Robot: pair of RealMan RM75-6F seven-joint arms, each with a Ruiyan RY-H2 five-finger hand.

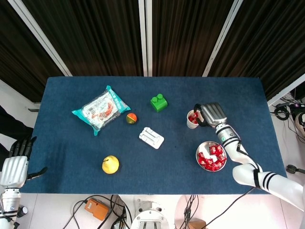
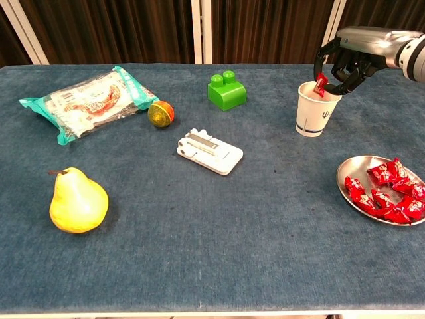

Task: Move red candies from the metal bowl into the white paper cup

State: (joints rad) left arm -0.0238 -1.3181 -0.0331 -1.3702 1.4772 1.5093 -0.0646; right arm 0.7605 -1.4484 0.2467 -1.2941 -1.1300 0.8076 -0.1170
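On the table (image 1: 71, 157): one cup (image 2: 316, 109), one bowl (image 2: 345, 174).

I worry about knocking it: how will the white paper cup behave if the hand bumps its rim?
The white paper cup is tall with a narrow base, holding only a few candies, so it is probably light and tips easily. Its thin paper wall would likely dent under the right hand.

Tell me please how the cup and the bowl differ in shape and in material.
The cup is tall, white paper, standing upright; the bowl is shallow, wide, shiny metal. The right hand holds a candy just over the cup's mouth; nothing hovers over the bowl. In the head view the cup shows few candies, the bowl a heap. Both hold red candies on the blue table.
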